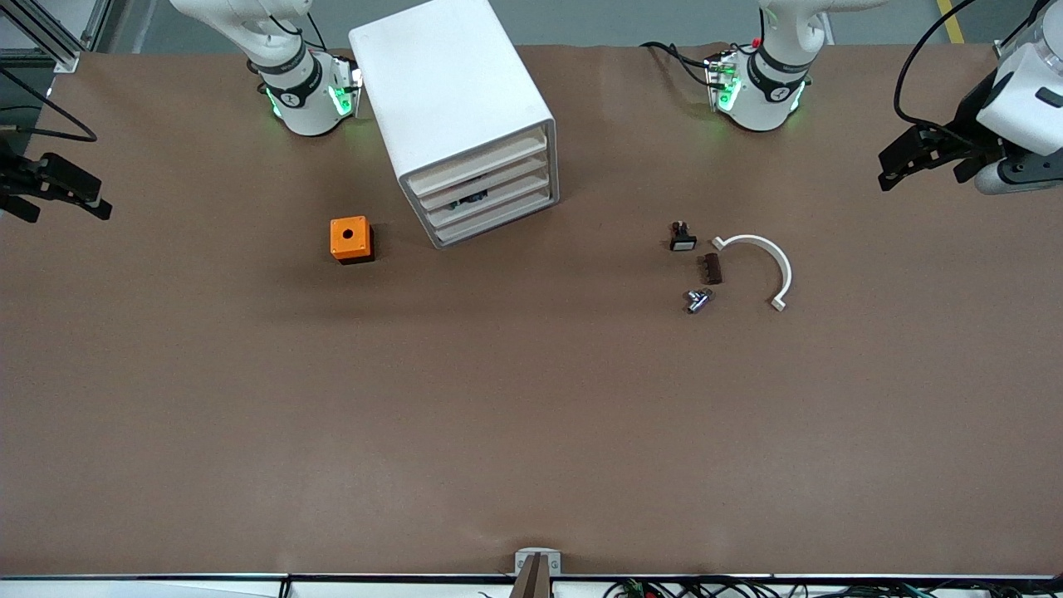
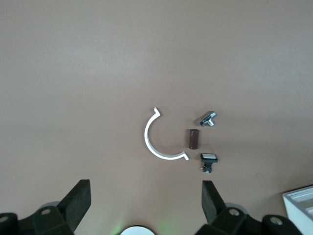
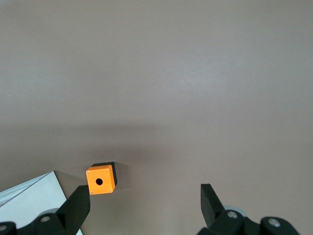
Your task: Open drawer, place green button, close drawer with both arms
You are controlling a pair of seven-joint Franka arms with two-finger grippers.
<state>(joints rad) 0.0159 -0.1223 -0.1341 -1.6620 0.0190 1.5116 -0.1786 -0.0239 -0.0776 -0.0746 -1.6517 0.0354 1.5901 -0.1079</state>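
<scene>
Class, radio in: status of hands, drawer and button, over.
Open, waiting at table ends: left hand, right hand. All cabinet drawers shut. Green button not visible. Beside cabinet, orange box, clear of drawers.

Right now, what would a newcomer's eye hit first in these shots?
Probably the white cabinet standing at an angle near the right arm's base, all drawers shut, something dark showing in a middle one. Next, the orange box beside it, toward the right arm's end. Then the small parts toward the left arm's end: a white-capped switch, brown block, metal piece and white curved clip. Both grippers, left and right, hang open at the table's ends.
</scene>
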